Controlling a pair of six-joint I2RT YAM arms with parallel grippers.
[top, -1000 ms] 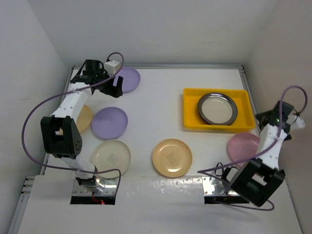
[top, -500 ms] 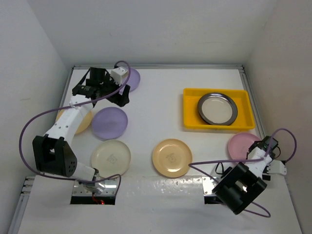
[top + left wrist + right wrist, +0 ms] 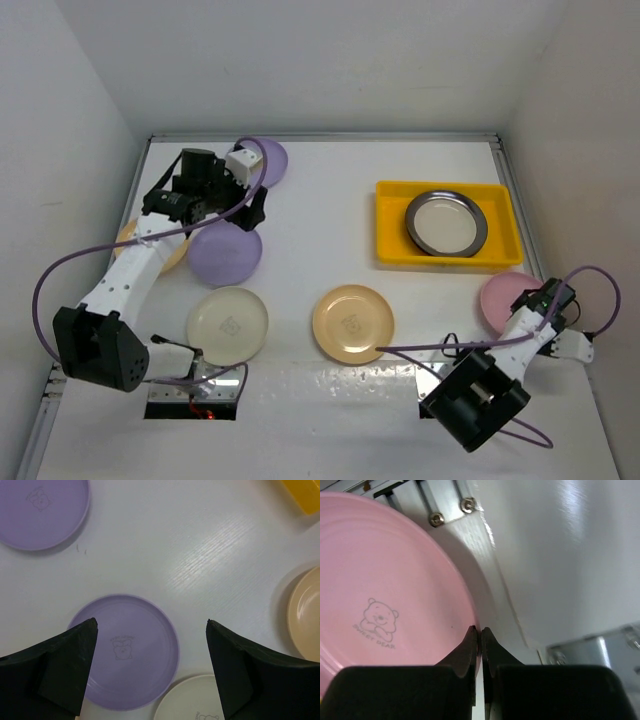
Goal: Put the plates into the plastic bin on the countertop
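My right gripper (image 3: 480, 629) is shut on the right rim of the pink plate (image 3: 385, 595), which lies near the countertop's right edge (image 3: 505, 298). My left gripper (image 3: 151, 624) hangs open above a lavender plate (image 3: 130, 665), its fingers either side of it and apart from it. A second lavender plate (image 3: 268, 163) lies at the back. A cream plate (image 3: 227, 324) and a yellow-orange plate (image 3: 353, 323) lie near the front. Another yellow-orange plate (image 3: 165, 248) is partly hidden under the left arm. The yellow plastic bin (image 3: 392, 225) holds a grey metal-rimmed plate (image 3: 446, 223).
White walls close in the countertop on three sides, and the right wall (image 3: 590, 200) stands close to my right gripper. A raised pale rim (image 3: 320, 137) runs along the back. Metal mounting plates (image 3: 430, 380) sit at the front by the arm bases.
The right arm swung down to the pink plate and its jaws closed on the rim. The left arm moved from the far lavender plate toward the nearer one, still open.
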